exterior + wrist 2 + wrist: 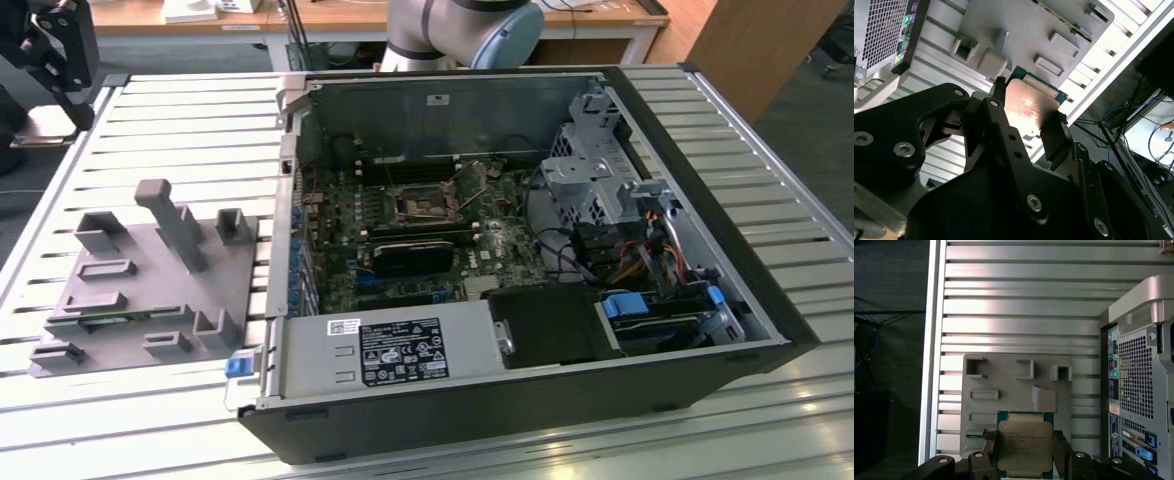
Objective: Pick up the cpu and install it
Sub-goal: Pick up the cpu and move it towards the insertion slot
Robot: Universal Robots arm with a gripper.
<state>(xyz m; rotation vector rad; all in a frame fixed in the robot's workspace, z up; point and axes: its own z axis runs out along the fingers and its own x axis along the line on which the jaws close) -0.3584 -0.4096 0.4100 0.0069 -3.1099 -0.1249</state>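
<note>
Holding the cpu by opposite edges, the end effector hangs over the tray.

**Robot body.** In the exterior view, the silver-grey cylindrical arm joint carries a pale blue rounded end cap. In the second wrist view, the matte black two-fingered gripper is built of angular plates and flat linkage bars. Its slim black fingers bear small round holes along their length. Silver socket-head screws sit at the plate corners and link pivots. In the first wrist view, the gripper presents black bars with a round silver screw head on each rounded knuckle.
</note>
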